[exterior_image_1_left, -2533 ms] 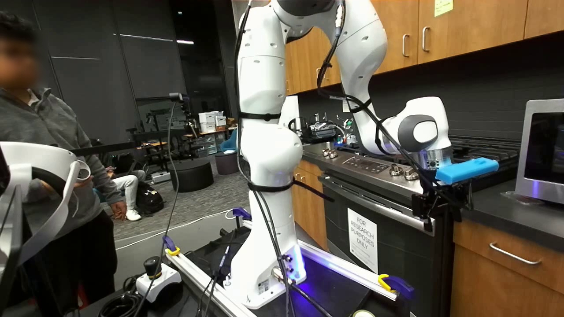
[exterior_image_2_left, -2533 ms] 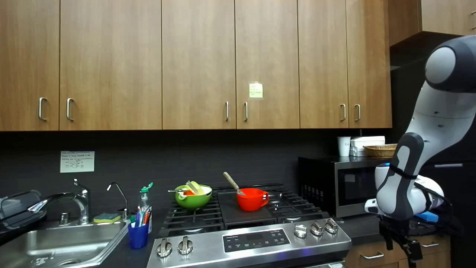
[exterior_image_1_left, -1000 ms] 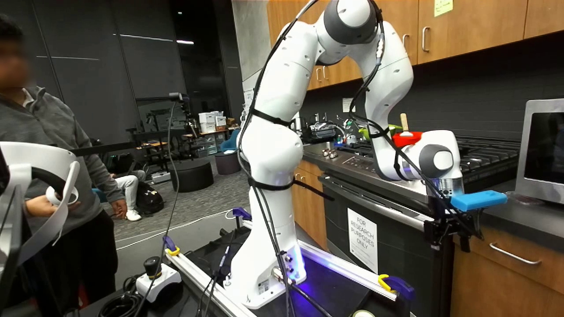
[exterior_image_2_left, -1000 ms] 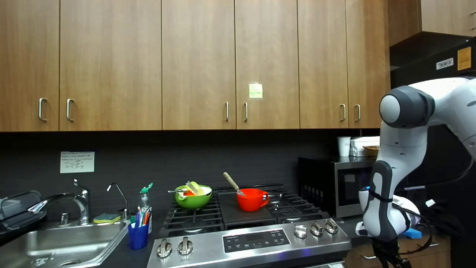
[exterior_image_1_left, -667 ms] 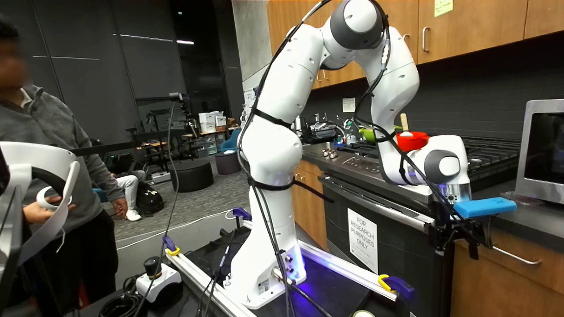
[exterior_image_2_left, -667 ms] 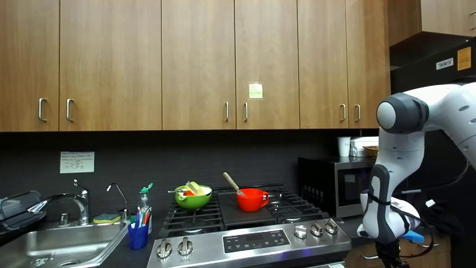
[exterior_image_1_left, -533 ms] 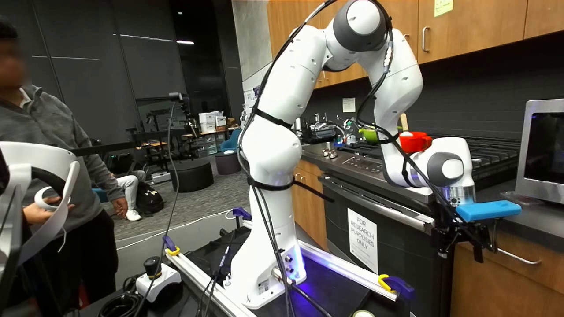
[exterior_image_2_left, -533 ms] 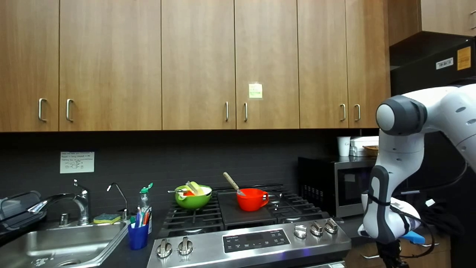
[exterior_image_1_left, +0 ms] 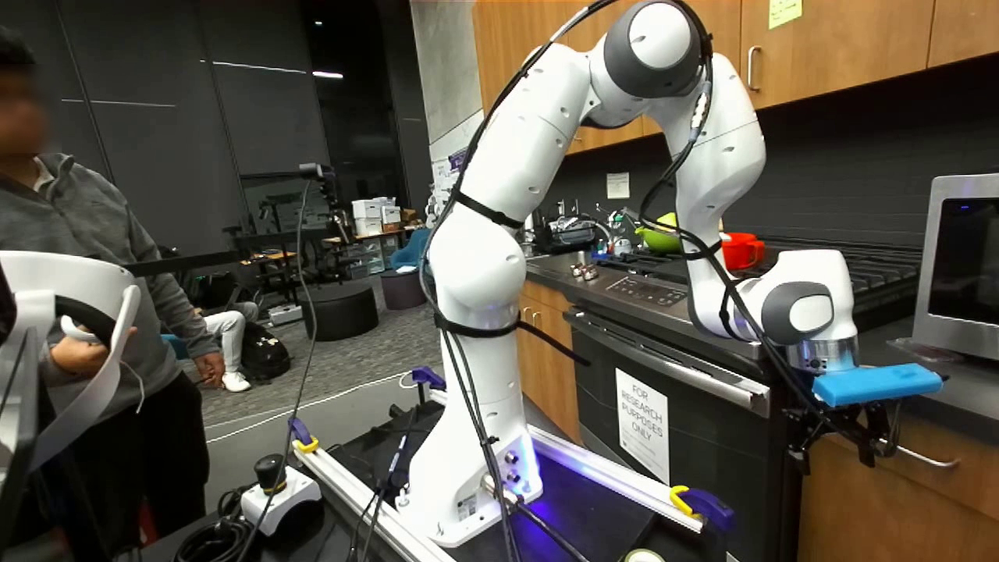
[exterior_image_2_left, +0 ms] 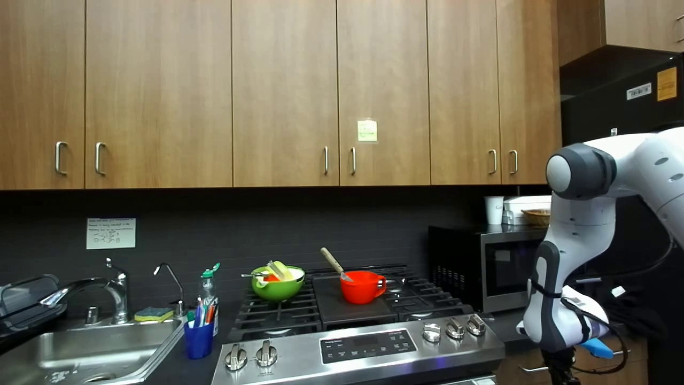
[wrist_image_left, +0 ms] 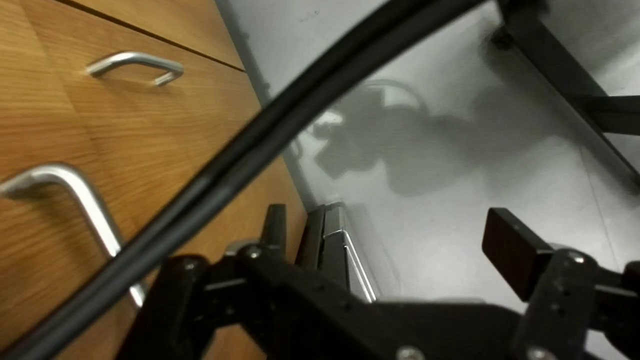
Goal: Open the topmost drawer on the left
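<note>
In an exterior view, the gripper (exterior_image_1_left: 837,459) is being held pointing downward, with the stove (exterior_image_1_left: 730,453) just to its left. The topmost drawer (exterior_image_1_left: 977,472), appearing closed, is being partly hidden behind the gripper, the rest being shown to its right. One end of the silver bar handle (exterior_image_1_left: 927,459) is being overlapped by the gripper; whether contact is being made cannot be told.

In an exterior view, the gripper is being cut off by the lower edge. The handle is being shown just to its left; farther left, a red pot (exterior_image_2_left: 358,291) and a green bowl (exterior_image_2_left: 275,290) are being carried by the stove.

In the wrist view, the fingers (wrist_image_left: 512,250) are being held wide apart. The handle is being seen left of the gripper, outside the fingers, partly crossed by a black cable (wrist_image_left: 250,150).
</note>
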